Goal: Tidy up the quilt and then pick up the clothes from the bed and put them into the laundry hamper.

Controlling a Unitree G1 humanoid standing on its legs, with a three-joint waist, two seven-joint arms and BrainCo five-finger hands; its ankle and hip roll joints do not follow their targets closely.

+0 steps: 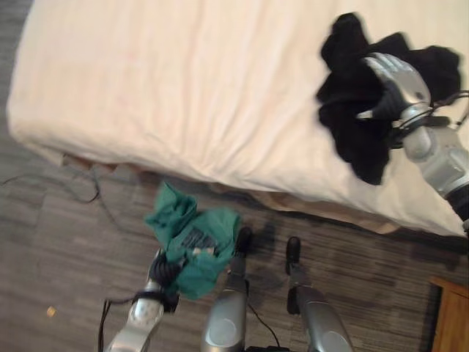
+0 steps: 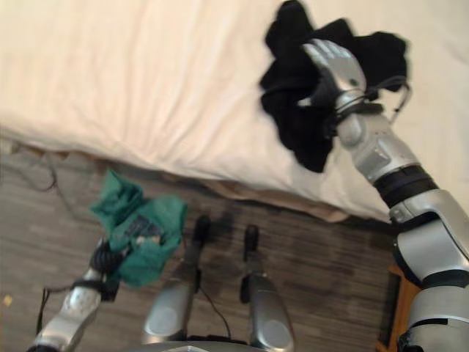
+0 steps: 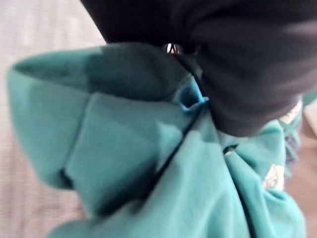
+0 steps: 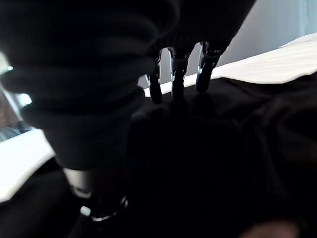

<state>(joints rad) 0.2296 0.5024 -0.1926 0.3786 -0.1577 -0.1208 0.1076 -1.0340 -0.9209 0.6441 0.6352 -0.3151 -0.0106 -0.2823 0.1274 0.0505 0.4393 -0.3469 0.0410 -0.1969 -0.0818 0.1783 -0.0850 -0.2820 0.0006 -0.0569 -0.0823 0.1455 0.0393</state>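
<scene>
A: Listing item one: a green garment (image 1: pixel 192 238), bunched, held up over the grey floor (image 1: pixel 58 249) just off the near edge of the bed (image 1: pixel 183 95).

B: Held by which?

A: The left robot hand (image 1: pixel 164 270). It comes up from the lower left, its dark fingers closed into the lower folds of the cloth. In the left wrist view the green garment (image 3: pixel 148 163) spreads in thick folds right against the dark cover of the hand.

B: Item two?

A: A black garment (image 2: pixel 293 88), crumpled, lying on the bed toward its right side, with one end hanging down toward the near edge of the mattress.

B: And the right robot hand (image 2: pixel 333 70)?

A: On top of the black garment, back of the hand up. The fingers reach forward over the pile. In the right wrist view the fingers (image 4: pixel 176 74) run fairly straight, dark tips down on the black cloth, and the thumb stands apart from them. Whether any cloth is pinched under them I cannot tell.

B: The bed itself?

A: Covered by a cream quilt (image 1: pixel 132 73), spread flat with light creases, draped over the near edge.

B: Any containers?

A: Only a brown wooden piece (image 1: pixel 451 315) at the lower right corner of the floor; what it is I cannot tell, and its inside is out of sight. Neither garment sits in anything.

B: Other entries?

A: A thin dark cord (image 1: pixel 73 187) on the floor under the left end of the bed.
</scene>
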